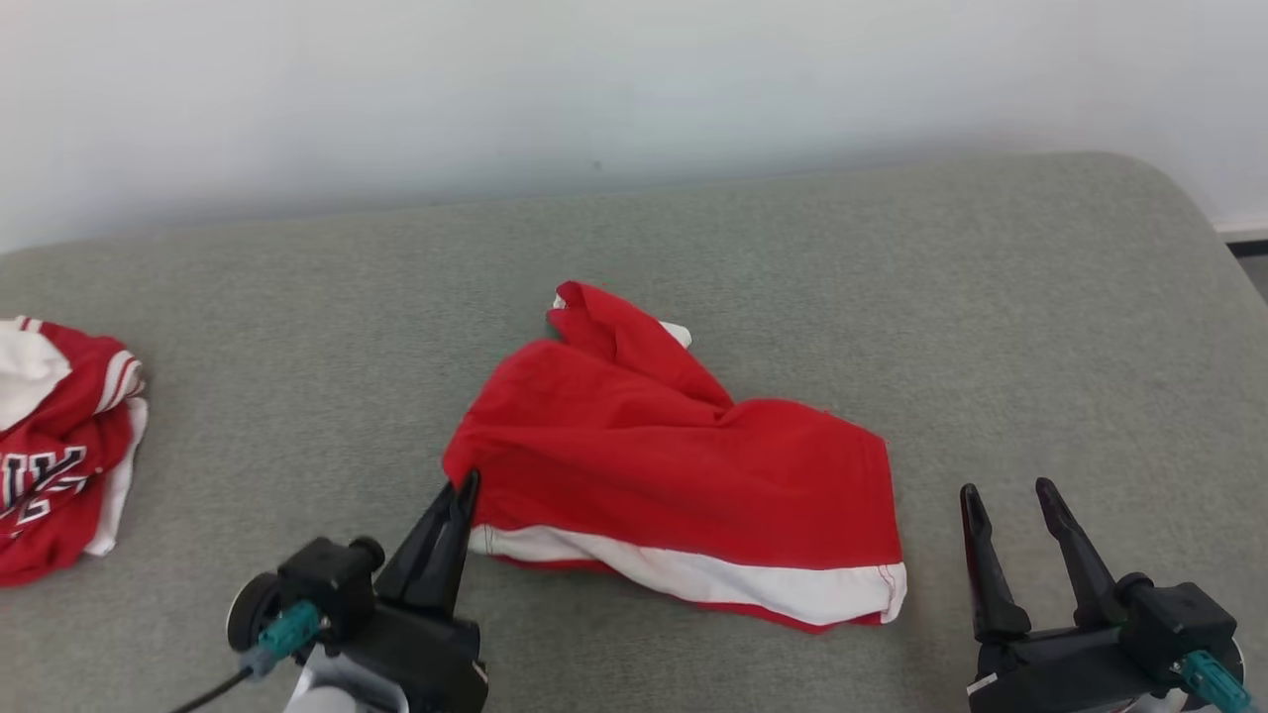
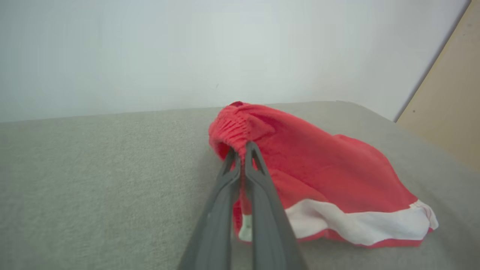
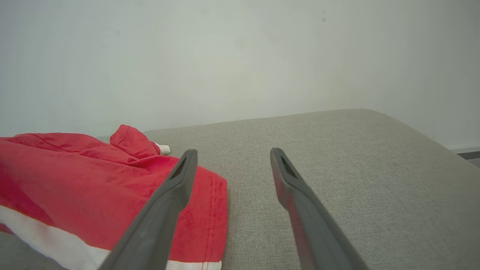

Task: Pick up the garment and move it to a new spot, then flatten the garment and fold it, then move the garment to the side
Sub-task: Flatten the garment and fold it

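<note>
Under both pincers, a broad grey padded surface (image 1: 693, 228), running ahead of the fingertips to a pale wall. Just ahead of the left pincer (image 1: 468, 483), and off to the inner side of the right pincer (image 1: 1007, 490), the red garment (image 1: 674, 465): rumpled, bunched up at its far end, with a white hem band (image 1: 713, 574) along the near edge. Well beyond the left pincer's outer side, a second red-and-white jersey (image 1: 59, 436), heaped and apart from the job.

Left pincer: clamped tight, fingers together, red cloth nipped between them at the gathered waistband (image 2: 232, 125). Right pincer: spread wide, holding nothing, near the garment's corner but apart from it.

Step in hand, by the look of it: the pick-up. Lift slowly and watch for cloth rising with the tips. Looks a thin bite, so could slip. Bring the right pincer inward to the near corner for a second hold before carrying. Steer clear of the jersey when choosing the new spot.
</note>
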Robot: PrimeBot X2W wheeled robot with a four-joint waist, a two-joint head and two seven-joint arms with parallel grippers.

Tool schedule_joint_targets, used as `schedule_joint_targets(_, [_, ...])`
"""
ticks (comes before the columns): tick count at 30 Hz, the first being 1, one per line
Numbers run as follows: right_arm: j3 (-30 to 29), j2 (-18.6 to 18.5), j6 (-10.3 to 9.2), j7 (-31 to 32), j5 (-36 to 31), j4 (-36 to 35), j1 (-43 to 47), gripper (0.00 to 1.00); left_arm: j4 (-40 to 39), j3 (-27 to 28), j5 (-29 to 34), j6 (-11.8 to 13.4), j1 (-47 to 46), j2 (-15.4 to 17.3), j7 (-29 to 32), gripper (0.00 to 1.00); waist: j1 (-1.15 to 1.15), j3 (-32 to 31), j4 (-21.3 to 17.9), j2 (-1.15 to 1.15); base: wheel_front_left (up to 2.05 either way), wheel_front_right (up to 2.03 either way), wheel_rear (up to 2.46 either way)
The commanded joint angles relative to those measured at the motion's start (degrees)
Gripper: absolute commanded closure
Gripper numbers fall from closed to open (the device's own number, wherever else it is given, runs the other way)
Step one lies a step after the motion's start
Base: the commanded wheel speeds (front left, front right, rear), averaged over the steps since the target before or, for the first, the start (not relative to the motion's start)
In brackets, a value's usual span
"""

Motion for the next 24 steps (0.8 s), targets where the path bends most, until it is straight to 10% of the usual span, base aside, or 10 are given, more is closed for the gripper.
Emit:
schedule_joint_targets(1, [0.01, 0.22, -0.13, -0.01, 0.21, 0.25, 0.74, 0.0, -1.1, -0.08, 0.46, 0.16, 1.44, 0.25, -0.2, 1.0, 0.0, -1.25, 2.05, 0.0, 0.0, 0.0, 0.0])
schedule_joint_targets(24, [0.51, -0.51, -0.13, -0.01, 0.3, 3.26, -1.2, 0.0, 2.92, 0.32, 0.78, 2.82, 5.6, -0.2, -0.08, 1.0, 0.0, 0.08, -0.69, 0.0, 0.0, 0.0, 0.0])
